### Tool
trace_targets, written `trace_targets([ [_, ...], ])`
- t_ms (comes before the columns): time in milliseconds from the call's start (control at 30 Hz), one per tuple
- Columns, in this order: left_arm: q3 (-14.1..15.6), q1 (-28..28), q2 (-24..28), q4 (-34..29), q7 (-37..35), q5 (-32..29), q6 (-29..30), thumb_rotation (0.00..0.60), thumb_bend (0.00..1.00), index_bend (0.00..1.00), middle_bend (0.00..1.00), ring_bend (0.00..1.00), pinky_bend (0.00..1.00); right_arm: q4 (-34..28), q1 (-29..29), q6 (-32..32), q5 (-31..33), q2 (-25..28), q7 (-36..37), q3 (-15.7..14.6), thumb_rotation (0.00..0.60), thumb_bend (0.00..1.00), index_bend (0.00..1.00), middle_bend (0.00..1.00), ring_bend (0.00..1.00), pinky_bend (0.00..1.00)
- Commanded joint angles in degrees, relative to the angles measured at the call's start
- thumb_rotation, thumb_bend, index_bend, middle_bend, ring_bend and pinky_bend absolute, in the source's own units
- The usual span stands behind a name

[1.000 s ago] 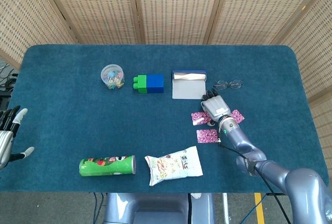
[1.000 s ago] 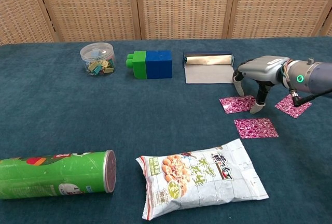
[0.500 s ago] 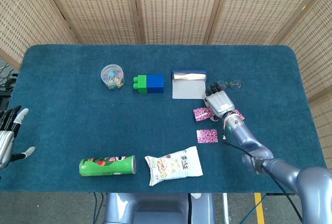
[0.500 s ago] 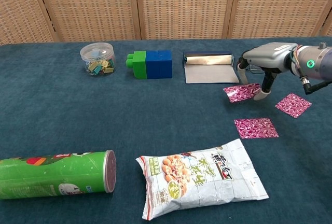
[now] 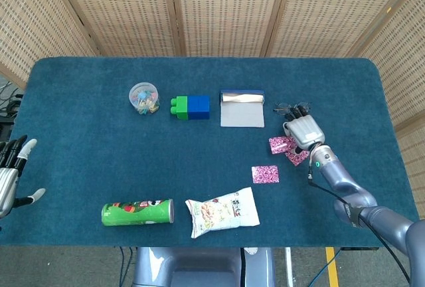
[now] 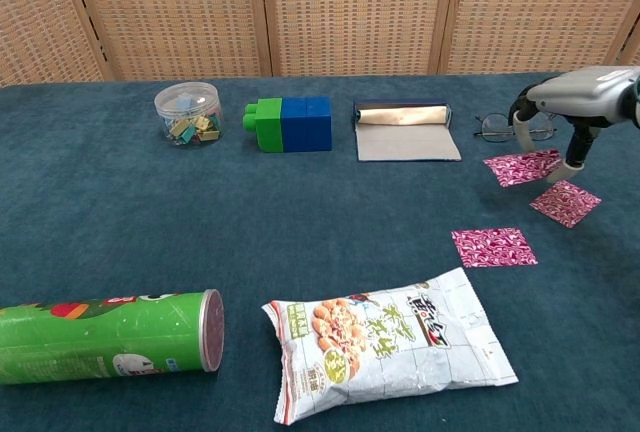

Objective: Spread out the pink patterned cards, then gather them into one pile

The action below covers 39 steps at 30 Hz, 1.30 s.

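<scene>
While the left hand (image 5: 12, 171) hangs with spread fingers off the tabletop's (image 5: 80, 161) left edge, three pink patterned cards (image 6: 493, 247) lie toward the right edge. One (image 6: 524, 166), glossy with swirls, is pinched by the right hand (image 6: 580, 102), tilted beside another (image 6: 565, 202).

Woven screens (image 5: 226, 8) (tan) behind blue table (image 5: 80, 161).

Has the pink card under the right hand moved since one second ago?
Yes. The pink card held by the right hand has shifted rightward, away from the silver foil sheet and toward the glasses.
</scene>
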Motion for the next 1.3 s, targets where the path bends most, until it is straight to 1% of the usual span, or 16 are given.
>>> trace_targets([
  [33, 0.0, 0.0, 0.0, -0.3, 0.2, 0.2, 0.2, 0.600, 0.04, 0.00, 0.00, 0.00, 0.00, 0.3, -1.1, 0.7, -0.9, 0.9, 1.3, -0.7, 0.600, 0.19, 0.53, 0.20, 0.00, 0.00],
  [167, 0.2, 0.3, 0.2, -1.0, 0.7, 0.5, 0.7, 0.600, 0.04, 0.00, 0.00, 0.00, 0.00, 1.8, -2.2, 1.8, -3.9, 1.5, 4.1, -2.2, 0.600, 0.16, 0.52, 0.20, 0.00, 0.00],
  [367, 0.4, 0.9, 0.4, -1.7, 1.1, 0.5, 1.4, 0.600, 0.04, 0.00, 0.00, 0.00, 0.00, 5.1, -2.9, 2.0, -7.1, 1.0, 8.4, -3.8, 0.600, 0.16, 0.51, 0.19, 0.00, 0.00],
  [767, 0.6, 1.7, 0.7, -2.7, 1.6, 0.7, 2.5, 0.600, 0.03, 0.00, 0.00, 0.00, 0.00, 12.6, -2.4, 1.3, -12.6, -2.5, 15.2, -6.4, 0.600, 0.13, 0.48, 0.17, 0.00, 0.00],
  [1033, 0.6, 2.0, 0.8, -2.8, 1.6, 0.6, 2.7, 0.600, 0.03, 0.00, 0.00, 0.00, 0.00, 16.6, -1.5, 0.4, -14.7, -4.5, 18.4, -7.3, 0.600, 0.06, 0.43, 0.15, 0.00, 0.00],
  [1300, 0.5, 2.0, 0.9, -2.8, 1.6, 0.5, 2.6, 0.600, 0.03, 0.00, 0.00, 0.00, 0.00, 18.9, -0.9, -0.3, -16.0, -5.4, 19.7, -7.9, 0.600, 0.05, 0.40, 0.14, 0.00, 0.00],
])
